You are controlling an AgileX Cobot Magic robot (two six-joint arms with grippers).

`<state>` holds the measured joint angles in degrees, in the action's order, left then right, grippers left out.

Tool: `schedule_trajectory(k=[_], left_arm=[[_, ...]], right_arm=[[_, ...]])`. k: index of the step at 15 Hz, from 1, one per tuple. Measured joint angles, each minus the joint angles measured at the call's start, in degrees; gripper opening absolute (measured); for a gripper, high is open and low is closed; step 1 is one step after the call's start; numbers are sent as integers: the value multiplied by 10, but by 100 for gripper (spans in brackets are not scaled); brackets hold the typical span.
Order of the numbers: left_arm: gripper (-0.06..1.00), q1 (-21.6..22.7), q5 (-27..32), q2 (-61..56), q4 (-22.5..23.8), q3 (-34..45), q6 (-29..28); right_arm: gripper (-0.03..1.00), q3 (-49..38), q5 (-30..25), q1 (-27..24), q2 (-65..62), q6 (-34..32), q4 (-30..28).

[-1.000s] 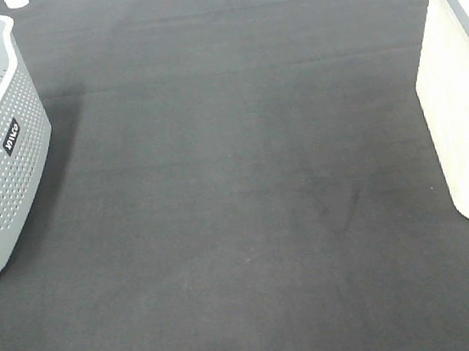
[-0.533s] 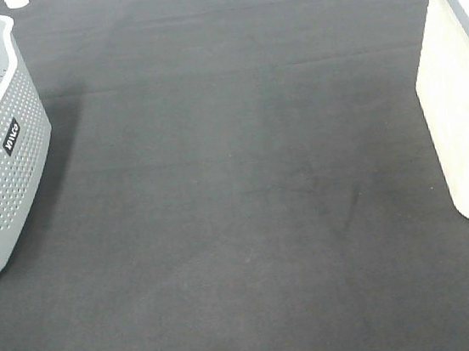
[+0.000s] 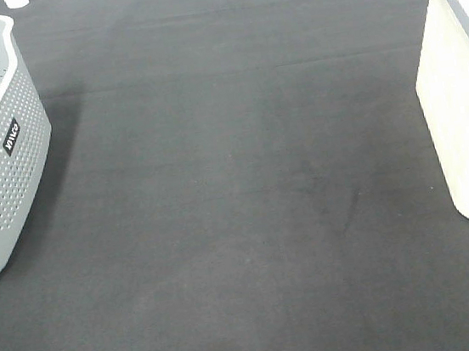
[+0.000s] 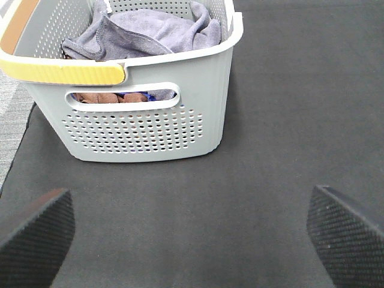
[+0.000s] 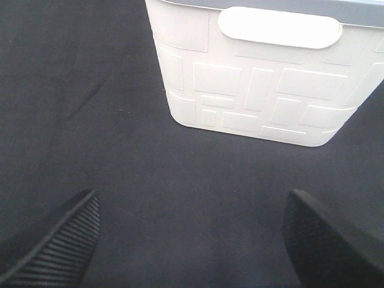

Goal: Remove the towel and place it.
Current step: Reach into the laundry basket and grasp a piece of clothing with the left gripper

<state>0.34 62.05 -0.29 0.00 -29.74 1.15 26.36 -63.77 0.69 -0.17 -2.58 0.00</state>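
Left tool (image 4: pixel 191 240) is hanging over the dark counter (image 3: pixel 236 184) with its fingers spread wide apart and nothing between them. The right tool (image 5: pixel 195 240) is doing the same, jaws wide and gripping nothing.

Only the wrist cams are showing the tools. The high cam is giving just the big picture: the grey perforated basket (image 3: pixel 3 170) is sitting at the counter's left edge, the white bin (image 3: pixel 466 113) is sitting at the right edge, and the two are well apart.

The left wrist cam is the one looking down into the grey basket. The towel (image 4: pixel 144 33) is lying in there on top, bunched up and slumping against the far wall. From up high it's only peeking over the rim as a pale sliver.

That wrist cam is also catching a yellow strip (image 4: pixel 66 71) along the near rim. Through the handle slot, a brown cloth (image 4: pixel 99 97) and a bit of bright blue cloth (image 4: pixel 137 96) are showing underneath. The high cam is picking up a small black label (image 3: pixel 11 137) on the basket's side wall.

The right wrist cam is only facing the white bin's blocky outer wall and its oval handle, so I can't tell what's inside.

The towel itself is looking grey-lavender and soft, crumpled into loose folds, with a stitched hem running along one fold.
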Motion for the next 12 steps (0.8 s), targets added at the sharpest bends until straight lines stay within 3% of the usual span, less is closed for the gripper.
schedule_trajectory(k=[9, 12], left_arm=[[99, 0, 0, 6, 0, 0, 1], [98, 0, 1, 89, 0, -51, 30]], right_arm=[[76, 0, 0, 0, 0, 0, 0], [76, 0, 0, 0, 0, 0, 0]])
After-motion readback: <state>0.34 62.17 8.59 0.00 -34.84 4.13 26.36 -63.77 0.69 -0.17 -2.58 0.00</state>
